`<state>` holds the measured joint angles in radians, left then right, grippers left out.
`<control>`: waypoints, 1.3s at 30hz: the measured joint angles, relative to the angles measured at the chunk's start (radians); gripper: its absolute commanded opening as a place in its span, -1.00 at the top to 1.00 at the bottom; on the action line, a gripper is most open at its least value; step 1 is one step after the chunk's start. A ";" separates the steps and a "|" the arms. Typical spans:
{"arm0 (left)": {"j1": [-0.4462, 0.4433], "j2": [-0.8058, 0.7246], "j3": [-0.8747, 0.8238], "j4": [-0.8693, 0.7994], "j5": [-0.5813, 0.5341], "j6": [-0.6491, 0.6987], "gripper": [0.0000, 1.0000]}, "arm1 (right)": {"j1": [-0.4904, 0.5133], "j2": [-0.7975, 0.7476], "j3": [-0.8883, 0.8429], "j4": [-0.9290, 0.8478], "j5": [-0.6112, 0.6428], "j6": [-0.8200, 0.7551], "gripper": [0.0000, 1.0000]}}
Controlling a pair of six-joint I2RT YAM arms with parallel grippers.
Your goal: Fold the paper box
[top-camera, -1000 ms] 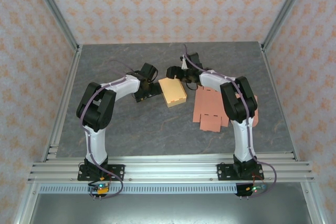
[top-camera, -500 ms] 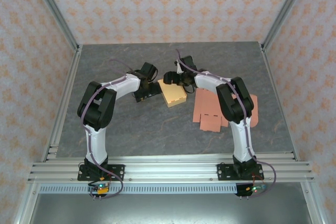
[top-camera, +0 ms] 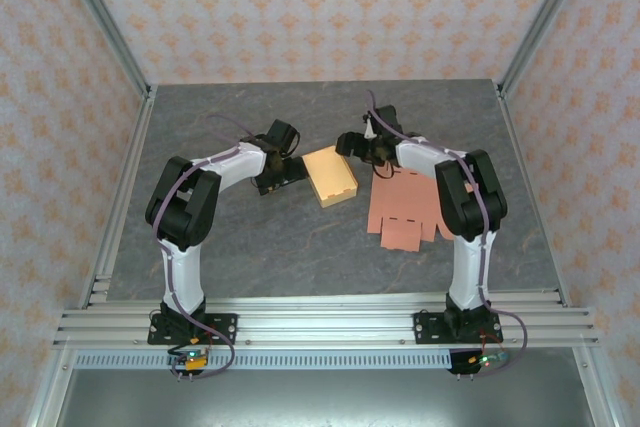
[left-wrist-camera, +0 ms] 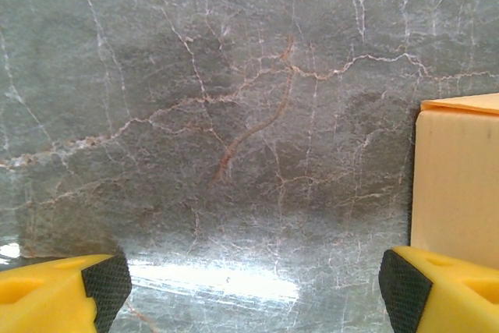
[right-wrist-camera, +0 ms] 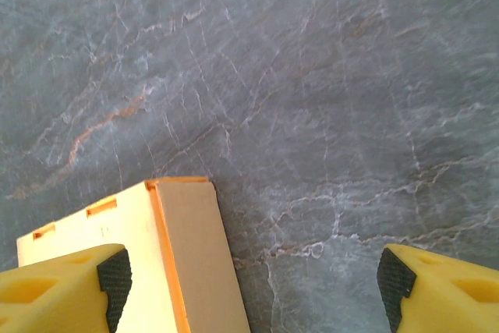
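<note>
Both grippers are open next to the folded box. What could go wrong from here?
1. Nothing pins the box: the left gripper and right gripper stand open beside it, so a one-sided push could slide it across the smooth table.
2. The right arm reaches over the flat pink blanks and could drag them.
3. One right finger hovers at the box corner and might snag it.

Lying on the grey veined counter (top-camera: 300, 237): a folded tan paper box (top-camera: 330, 175) near the middle, with flat pink cardboard blanks (top-camera: 400, 212) sitting just right of it.
</note>
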<state>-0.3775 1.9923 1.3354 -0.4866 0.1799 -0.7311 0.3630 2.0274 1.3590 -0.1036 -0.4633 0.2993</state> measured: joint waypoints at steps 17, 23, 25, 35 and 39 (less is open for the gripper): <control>0.001 0.006 0.012 -0.016 0.003 0.003 -0.79 | 0.060 0.112 0.042 0.276 -0.217 0.123 -0.58; 0.001 0.007 0.018 -0.023 0.003 0.007 -0.79 | 0.059 0.092 0.023 0.251 -0.202 0.074 -0.59; 0.001 0.007 0.019 -0.023 0.003 0.007 -0.79 | 0.051 0.062 -0.005 0.229 -0.190 0.064 -0.62; 0.001 0.006 0.016 -0.022 0.004 0.007 -0.79 | -0.031 -0.119 -0.106 0.089 -0.142 0.028 -0.62; 0.001 -0.003 0.003 -0.011 0.005 0.011 -0.79 | -0.016 -0.201 -0.206 0.048 -0.134 0.039 -0.58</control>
<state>-0.3767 1.9896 1.3384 -0.4976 0.1848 -0.7200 0.3473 1.8263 1.1534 -0.0551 -0.5968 0.3386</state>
